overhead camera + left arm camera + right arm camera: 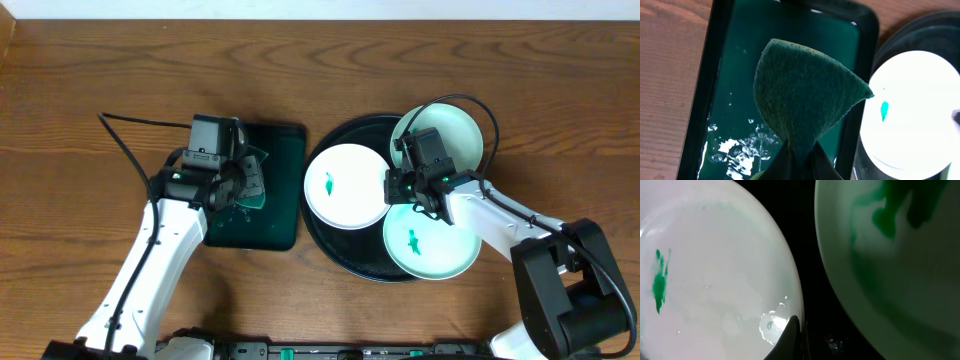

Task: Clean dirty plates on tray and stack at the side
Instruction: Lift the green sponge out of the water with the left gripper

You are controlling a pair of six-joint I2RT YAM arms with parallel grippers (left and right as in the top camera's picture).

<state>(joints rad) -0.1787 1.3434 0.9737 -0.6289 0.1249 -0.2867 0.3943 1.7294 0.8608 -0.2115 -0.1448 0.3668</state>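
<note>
Three plates lie in the black round tray [340, 250]: a white one [345, 187] on the left with a green smear, a pale mint one [455, 130] at the back right, and one [432, 240] at the front right with a smear. My right gripper [398, 190] [796, 330] is shut on the right rim of the white plate [715, 270]. Beside it a shadowed plate [900, 265] shows a smear. My left gripper [243, 185] [797, 155] is shut on a dark green sponge [805, 95], held above the rectangular green tray [740, 60]. The white plate [920, 100] shows to its right.
The dark green rectangular tray [280, 215] stands just left of the black tray and holds some shiny liquid [740, 150]. A black cable [125, 140] runs from the left arm across the wooden table [80, 80]. The right arm's cable [480, 105] loops over the back plate.
</note>
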